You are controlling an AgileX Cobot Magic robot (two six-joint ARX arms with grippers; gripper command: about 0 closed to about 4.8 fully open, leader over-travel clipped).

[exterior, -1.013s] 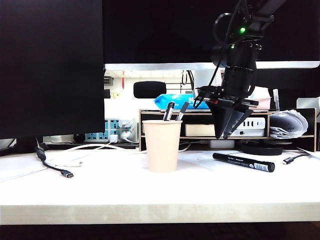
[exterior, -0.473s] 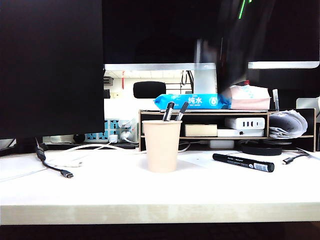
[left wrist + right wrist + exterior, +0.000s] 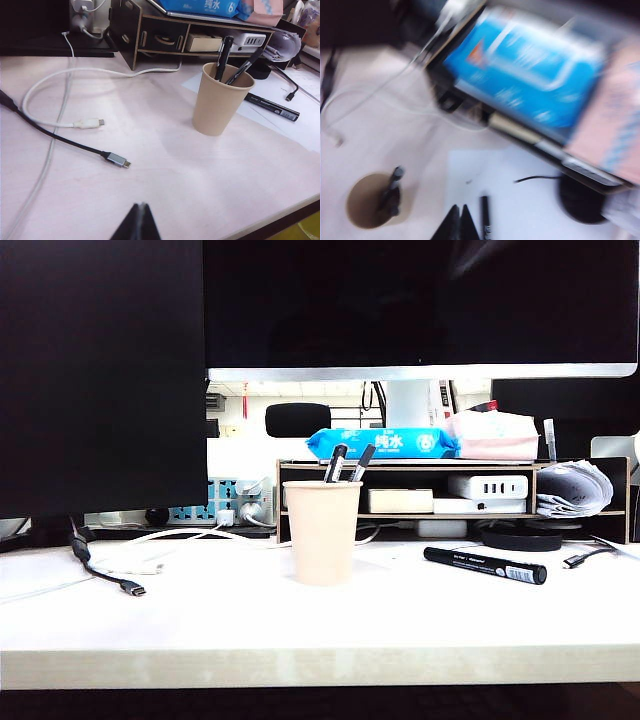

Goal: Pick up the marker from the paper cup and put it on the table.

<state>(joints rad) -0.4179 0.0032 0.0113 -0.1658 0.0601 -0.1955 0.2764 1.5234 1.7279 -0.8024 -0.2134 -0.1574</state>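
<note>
R wrist view: I read heavy blur.
R gripper (image 3: 458,220): tips together, empty, high over marker (image 3: 484,216).
L gripper (image 3: 138,222): tips together, empty; marker (image 3: 485,565) on table (image 3: 250,615), beside paper cup (image 3: 322,531).

The black marker (image 3: 485,566) lies flat on the table (image 3: 200,625), right of the paper cup (image 3: 322,532).

Cream-beige paper cup (image 3: 322,532), plain, no print, w/ two black-tipped markers (image 3: 348,462) inside; all-black marker (image 3: 485,566) w/ white text and white barcode-style label. White table (image 3: 300,620) w/ pale light-wood front edge; black cable (image 3: 65,141), white cable (image 3: 60,100). Bright blue packet (image 3: 382,443) w/ white print next to pink packet (image 3: 495,435), on black shelf unit (image 3: 290,470); left gripper (image 3: 136,226) & right gripper (image 3: 456,222) tips black.
</note>
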